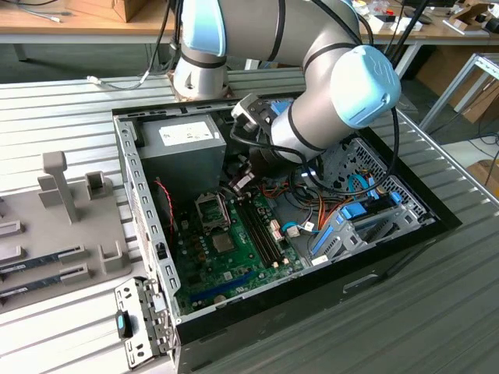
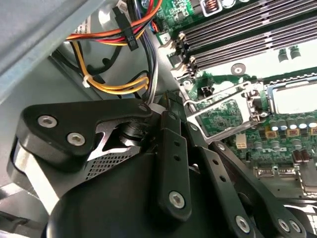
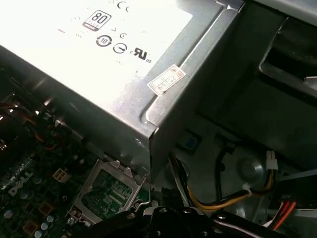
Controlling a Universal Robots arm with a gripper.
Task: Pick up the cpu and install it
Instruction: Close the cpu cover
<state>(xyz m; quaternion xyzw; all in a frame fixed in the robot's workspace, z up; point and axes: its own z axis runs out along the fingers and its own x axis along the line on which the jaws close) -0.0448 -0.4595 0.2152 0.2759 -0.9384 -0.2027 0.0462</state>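
Right, gripper (image 1: pixel 240 181) hangs low inside the open PC case (image 1: pixel 405 234), just beside the CPU socket (image 1: pixel 211 209); its jaws are shut and it carries nothing. The cpu (image 2: pixel 295 98), flat silver-grey, seems seated in the socket beside the open hinged metal frame (image 2: pixel 218 106). Judgement: keep descent square, avoid cable bundle (image 2: pixel 116 34).

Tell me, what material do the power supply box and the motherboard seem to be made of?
The power supply box looks like bare sheet metal with a dull grey finish: its folded edges catch the light and stickers sit flat on it. The motherboard appears to be green laminated circuit board with a slightly glossy coating, carrying black plastic memory slots.
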